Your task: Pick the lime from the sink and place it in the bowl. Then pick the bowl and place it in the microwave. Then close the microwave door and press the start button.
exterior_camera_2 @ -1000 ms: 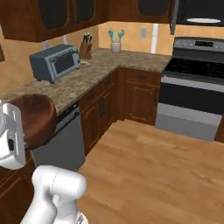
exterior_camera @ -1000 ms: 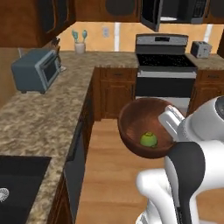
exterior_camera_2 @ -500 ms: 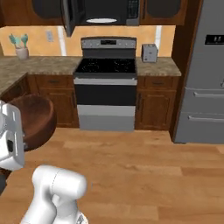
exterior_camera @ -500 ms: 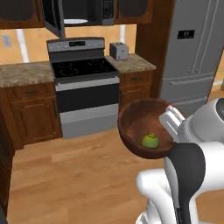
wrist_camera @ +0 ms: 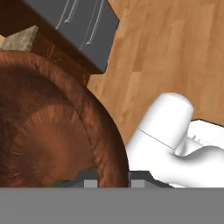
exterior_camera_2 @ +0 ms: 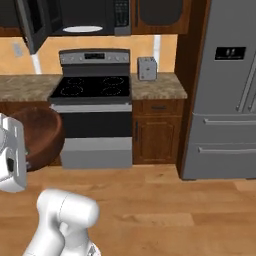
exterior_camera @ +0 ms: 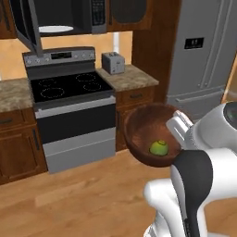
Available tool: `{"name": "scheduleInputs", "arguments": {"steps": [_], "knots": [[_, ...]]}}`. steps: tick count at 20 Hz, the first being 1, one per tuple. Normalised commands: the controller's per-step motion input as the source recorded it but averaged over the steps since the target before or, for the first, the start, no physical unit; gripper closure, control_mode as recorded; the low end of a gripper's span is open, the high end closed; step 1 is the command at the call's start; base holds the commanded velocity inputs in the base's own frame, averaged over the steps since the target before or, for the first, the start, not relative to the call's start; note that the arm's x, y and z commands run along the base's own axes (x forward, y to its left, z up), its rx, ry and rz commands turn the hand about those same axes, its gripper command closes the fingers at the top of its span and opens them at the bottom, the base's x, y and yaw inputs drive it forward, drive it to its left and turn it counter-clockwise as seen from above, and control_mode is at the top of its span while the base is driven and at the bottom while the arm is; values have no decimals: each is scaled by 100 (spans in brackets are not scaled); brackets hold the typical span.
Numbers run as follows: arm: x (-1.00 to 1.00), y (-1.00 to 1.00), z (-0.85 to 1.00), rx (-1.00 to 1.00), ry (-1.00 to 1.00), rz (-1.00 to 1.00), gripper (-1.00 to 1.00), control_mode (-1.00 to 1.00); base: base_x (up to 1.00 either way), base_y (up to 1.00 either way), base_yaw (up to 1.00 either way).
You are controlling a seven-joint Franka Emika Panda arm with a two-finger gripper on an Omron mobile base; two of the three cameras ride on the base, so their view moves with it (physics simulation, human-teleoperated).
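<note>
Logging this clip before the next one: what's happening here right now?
The arm is carrying the bowl by its rim, end effector shut on the wall, with the lime lying inside it. The robot faces the stove; above it the microwave stands open, its door swung out to the left, the white turntable bare. The bowl isn't in yet.

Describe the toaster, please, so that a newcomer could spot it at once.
Find the black stove under the open microwave. On the speckled counter just to its right, before the tall grey fridge, stands the toaster: a small silver box, alone on that counter.
</note>
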Motion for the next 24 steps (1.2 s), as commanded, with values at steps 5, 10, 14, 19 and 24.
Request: {"name": "scheduleInputs", "arguments": {"steps": [5,10,14,19,24], "knots": [[0,0,0,0,0,0,100,100,100,-30,1],[0,0,0,0,0,0,100,100,100,-22,9],[0,0,0,0,0,0,100,100,100,0,22],[0,0,0,0,0,0,100,100,100,-2,25],[0,0,0,0,0,0,100,100,100,0,29]]}}
